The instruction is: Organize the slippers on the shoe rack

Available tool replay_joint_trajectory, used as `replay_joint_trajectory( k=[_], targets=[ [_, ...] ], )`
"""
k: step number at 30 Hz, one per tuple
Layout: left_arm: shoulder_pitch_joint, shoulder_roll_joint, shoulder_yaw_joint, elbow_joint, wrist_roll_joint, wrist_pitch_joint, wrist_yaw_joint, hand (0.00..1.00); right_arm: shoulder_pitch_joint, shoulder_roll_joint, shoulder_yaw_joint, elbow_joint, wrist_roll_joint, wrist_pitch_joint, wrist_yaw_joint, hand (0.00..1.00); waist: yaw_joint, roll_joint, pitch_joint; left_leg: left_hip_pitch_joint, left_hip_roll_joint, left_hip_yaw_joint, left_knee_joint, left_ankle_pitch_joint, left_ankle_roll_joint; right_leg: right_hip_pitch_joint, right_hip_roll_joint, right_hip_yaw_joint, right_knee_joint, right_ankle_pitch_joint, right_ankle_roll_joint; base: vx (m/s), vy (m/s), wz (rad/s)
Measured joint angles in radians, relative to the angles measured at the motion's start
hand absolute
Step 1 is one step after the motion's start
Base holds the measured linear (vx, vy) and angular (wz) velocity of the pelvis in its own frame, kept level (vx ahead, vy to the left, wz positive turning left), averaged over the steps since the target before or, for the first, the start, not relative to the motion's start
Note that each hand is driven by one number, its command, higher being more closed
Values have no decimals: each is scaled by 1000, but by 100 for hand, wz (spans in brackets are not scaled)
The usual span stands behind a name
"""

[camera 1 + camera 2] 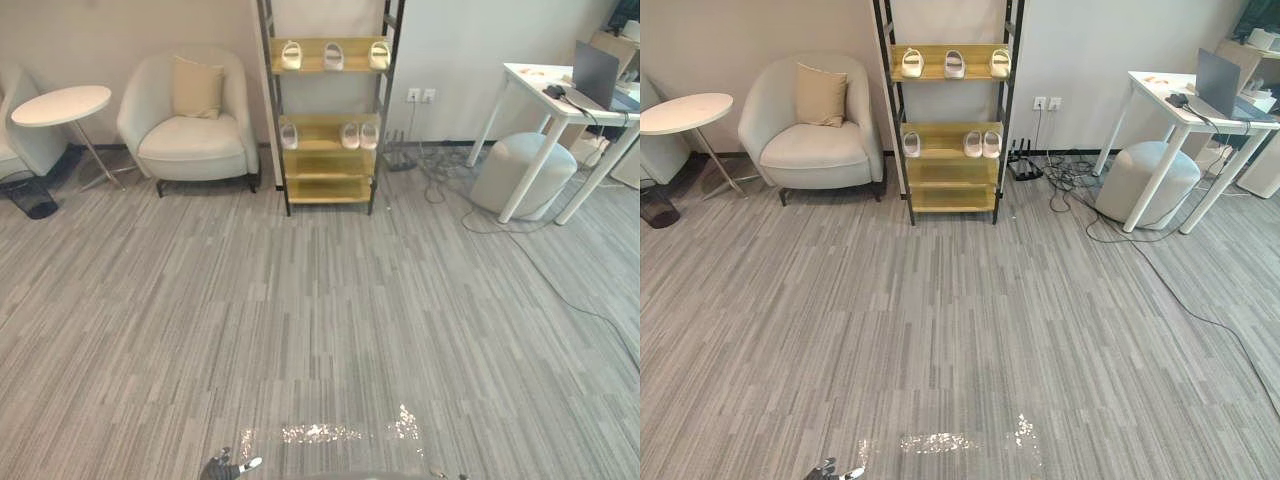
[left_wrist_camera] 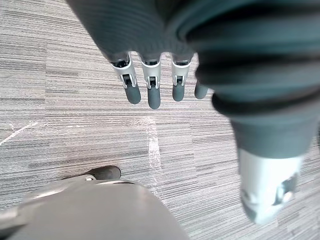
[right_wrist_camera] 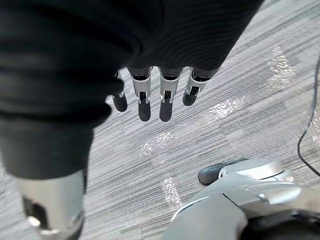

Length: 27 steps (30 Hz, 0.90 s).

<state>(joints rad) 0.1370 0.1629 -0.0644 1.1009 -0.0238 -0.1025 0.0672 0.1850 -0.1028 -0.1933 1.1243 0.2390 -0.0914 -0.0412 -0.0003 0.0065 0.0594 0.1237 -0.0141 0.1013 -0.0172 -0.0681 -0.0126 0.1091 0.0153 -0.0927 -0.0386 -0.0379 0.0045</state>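
Cream slippers (image 1: 334, 56) on the shoe rack (image 1: 327, 190) lie far ahead; left hand (image 2: 153, 92) and right hand (image 3: 166, 100) hang equidistant, fingers straight, empty.

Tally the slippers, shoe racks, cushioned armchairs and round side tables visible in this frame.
Slippers: 6 (3 on the top shelf, 3 on the middle shelf)
Shoe rack: 1
Armchair with cushion: 1
Round side table: 1
Total: 9
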Motion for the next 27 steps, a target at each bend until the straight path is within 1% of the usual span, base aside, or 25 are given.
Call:
replay_joint_trajectory(
  k=[3,5,15,18,27],
  targets=[
    [-12,0,1,13,0,-1,0,0,-17,1,-2,4,-1,0,0,0,0,-1,2,4,-1,-2,-7,-1,-2,20,1,-6,-23,1,2,71,-35,5],
    [-18,-1,1,14,1,-1,4,0,-30,3,-4,4,-3,-1,0,0,0,0,16,22,-1,-2,-16,-1,-3,36,2,-8,-30,1,3,23,-14,1],
    [-26,-1,1,19,1,-1,16,0,-65,7,2,2,-5,-9,-1,0,4,-4,30,27,-1,-6,-25,0,-4,40,2,-15,-40,0,4,-1,-5,1],
    [-26,0,1,20,1,-1,19,0,-64,9,8,1,-5,-14,-1,0,4,-13,36,40,-2,-11,-39,5,-5,52,2,-21,-49,0,4,-2,-21,5],
    [-33,6,-1,20,1,-1,27,0,-69,14,12,-1,-6,-14,-10,0,3,-20,47,40,-2,-16,-50,6,-5,49,3,-29,-50,-3,9,4,-15,2]
  ],
)
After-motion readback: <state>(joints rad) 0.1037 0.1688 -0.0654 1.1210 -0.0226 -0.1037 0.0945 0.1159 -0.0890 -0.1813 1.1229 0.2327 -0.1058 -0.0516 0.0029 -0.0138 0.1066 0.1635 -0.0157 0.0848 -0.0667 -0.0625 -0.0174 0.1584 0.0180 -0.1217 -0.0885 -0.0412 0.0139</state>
